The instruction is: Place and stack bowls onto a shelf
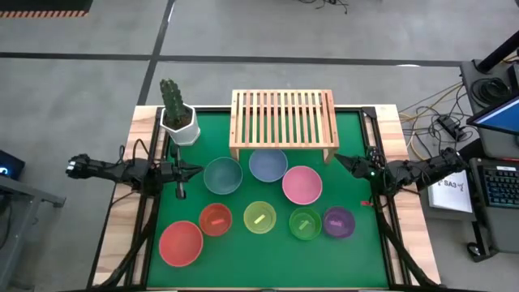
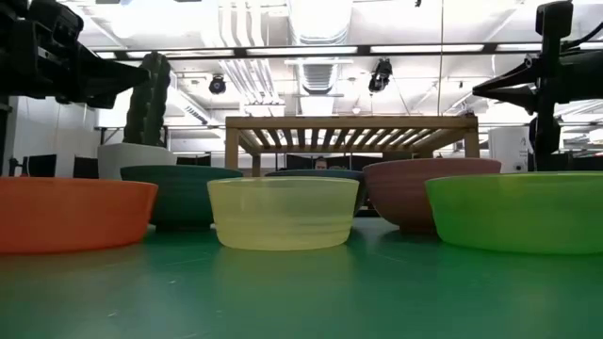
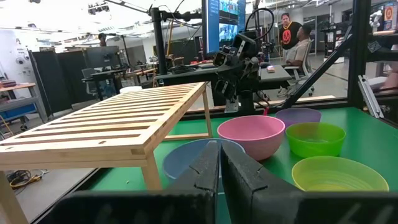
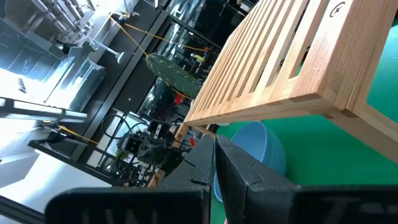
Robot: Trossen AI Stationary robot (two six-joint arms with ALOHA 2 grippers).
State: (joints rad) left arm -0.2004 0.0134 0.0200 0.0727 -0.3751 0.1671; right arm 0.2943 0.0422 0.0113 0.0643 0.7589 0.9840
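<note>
The light-wood slatted shelf (image 1: 284, 122) stands on its short legs at the far middle of the green mat. Eight bowls sit on the mat in front of it: teal (image 1: 223, 175), blue (image 1: 268, 165), pink (image 1: 302, 185), small red (image 1: 216, 220), yellow (image 1: 259, 218), green (image 1: 305, 223), purple (image 1: 338, 222) and a large red-pink one (image 1: 180, 243). My left gripper (image 1: 195, 170) hovers shut just left of the teal bowl. My right gripper (image 1: 339, 160) hovers shut by the shelf's right near leg, right of the pink bowl. Neither touches anything.
A white pot with a cactus (image 1: 180, 122) stands at the mat's far left corner, beside the shelf. The near strip of the mat (image 1: 268, 268) in front of the bowls is bare. People sit in the room beyond the table (image 3: 292, 37).
</note>
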